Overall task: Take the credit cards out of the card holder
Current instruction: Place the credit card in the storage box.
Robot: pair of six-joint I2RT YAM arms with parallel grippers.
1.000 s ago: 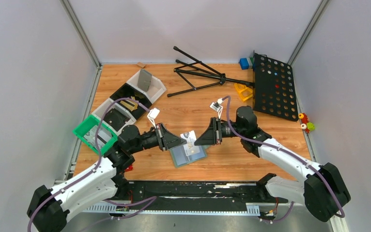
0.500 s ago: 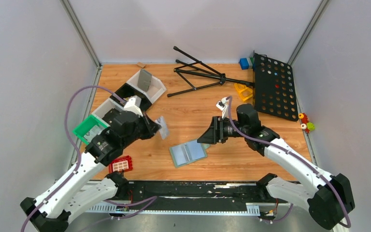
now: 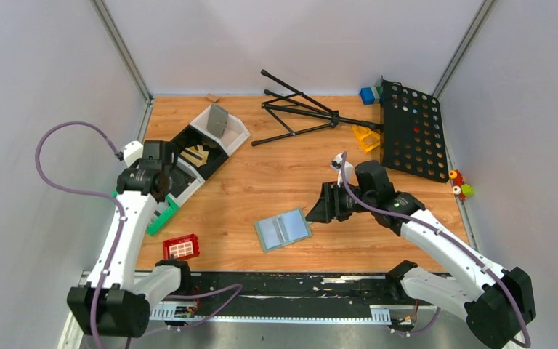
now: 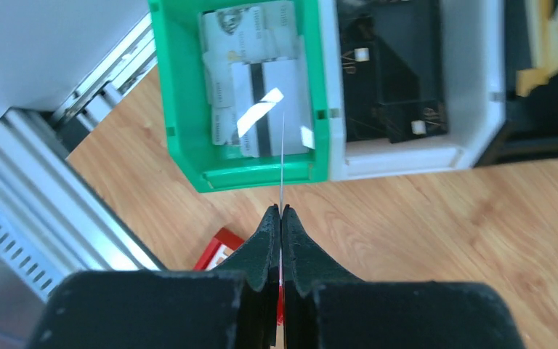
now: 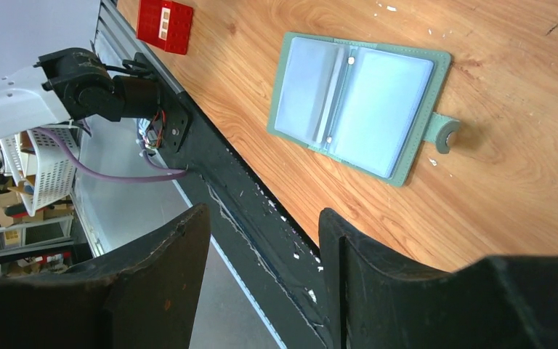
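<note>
The card holder (image 3: 283, 229) lies open and flat on the wood, its pale sleeves (image 5: 360, 102) facing up. My right gripper (image 3: 311, 212) hovers just to its right, open (image 5: 263, 214), with nothing between its fingers. At the far left my left gripper (image 3: 161, 193) hangs over the near edge of the green tray (image 4: 185, 109). It is shut (image 4: 281, 211) on one credit card (image 4: 282, 156), seen edge-on as a thin pale line. Several more credit cards (image 4: 251, 73) lie inside that tray.
A red block with white squares (image 3: 182, 247) sits near the front left. White and black bins (image 3: 207, 142) run diagonally behind the green tray. A black tripod (image 3: 301, 113) and a perforated black board (image 3: 410, 131) lie at the back right, beside small coloured toys (image 3: 461, 185).
My left arm swung from the card holder out to the green tray, carrying a card. My right gripper opened and drew back slightly to the right. The holder now lies flat, with no card showing on it.
</note>
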